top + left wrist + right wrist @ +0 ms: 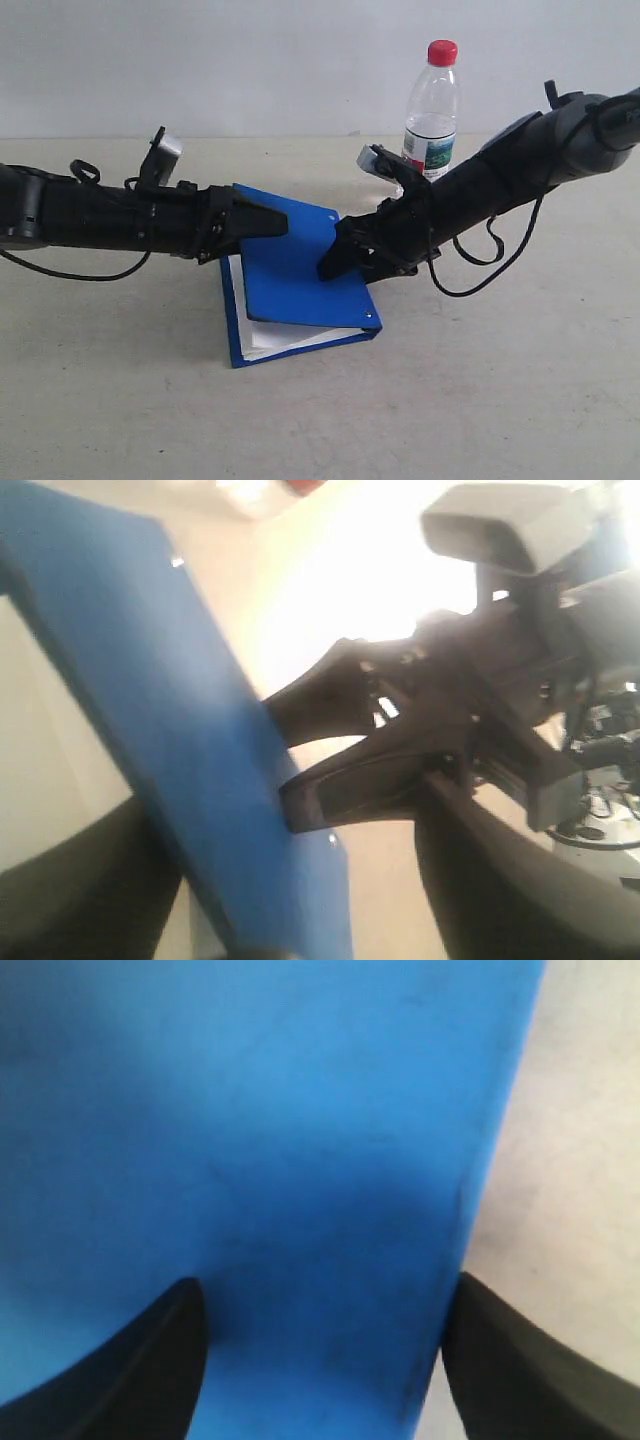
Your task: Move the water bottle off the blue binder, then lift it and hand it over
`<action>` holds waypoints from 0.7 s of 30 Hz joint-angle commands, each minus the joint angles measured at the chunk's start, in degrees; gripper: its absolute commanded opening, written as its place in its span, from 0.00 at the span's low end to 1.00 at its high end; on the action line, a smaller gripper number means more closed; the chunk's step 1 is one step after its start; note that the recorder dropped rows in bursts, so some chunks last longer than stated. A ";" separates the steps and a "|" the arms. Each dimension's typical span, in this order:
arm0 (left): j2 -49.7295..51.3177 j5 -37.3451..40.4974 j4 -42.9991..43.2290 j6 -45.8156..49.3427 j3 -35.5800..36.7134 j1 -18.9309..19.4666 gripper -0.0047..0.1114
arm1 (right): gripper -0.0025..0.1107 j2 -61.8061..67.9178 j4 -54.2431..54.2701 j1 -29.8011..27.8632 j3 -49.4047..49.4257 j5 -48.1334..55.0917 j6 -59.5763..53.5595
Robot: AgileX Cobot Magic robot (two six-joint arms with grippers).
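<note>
- Water bottle: clear plastic with a red screw cap, standing upright on the table. It is off the binder, behind its far right corner. The right arm crosses in front of its base.
- Bottle label: a red, white and green band around the lower body. The print is too small to read.
- Blue binder: lies in the middle of the table between the two arms, with white pages showing along the near and left edges. Two small silver rivets sit near the right edge of the cover.
- Left gripper: reaches in from the left, tip at the binder's left edge. In the left wrist view its fingers stand apart with the blue cover running between them. Pale table shows between the cover and one finger, so the jaws are spread and not clamped.
- Right gripper: reaches in from the right, tip low on the binder's right edge. In the right wrist view its fingers are spread wide, with blue cover filling the space between them. The left wrist view shows the same two fingers parted at the cover's edge.
- Neither gripper is touching the bottle.
</note>
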 commanded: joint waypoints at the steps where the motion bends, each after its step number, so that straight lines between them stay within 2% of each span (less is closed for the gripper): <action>1: -0.02 0.52 0.18 -1.91 -0.46 -0.65 0.55 | 0.56 0.85 1.07 0.68 0.38 2.67 -1.98; 5: 1.31 -12.97 5.65 -8.65 -0.46 -0.65 0.55 | 0.56 0.85 1.07 0.58 0.38 3.34 -1.98; 7: 2.44 -16.58 6.63 -9.21 -0.46 -0.65 0.53 | 0.56 0.85 1.07 0.58 0.38 3.74 -1.98; 9: 3.44 -16.73 6.73 -9.21 -0.46 -0.65 0.40 | 0.56 0.85 1.07 0.58 0.38 4.21 -2.38; 12: 4.01 -15.59 6.73 -7.98 -0.46 -0.65 0.11 | 0.56 0.44 0.51 0.58 0.38 5.16 -4.78; 13: 4.01 -13.98 6.73 -6.11 -0.46 -0.65 0.08 | 0.56 0.14 -0.02 0.58 0.38 5.28 -4.90; 16: 3.90 -7.37 6.20 -2.70 -0.46 -0.26 0.08 | 0.56 -1.70 -2.05 0.02 0.38 5.08 -5.03; 21: 3.80 12.72 6.81 4.09 -0.46 0.72 0.08 | 0.56 -5.65 -2.30 -4.43 0.38 8.42 -4.24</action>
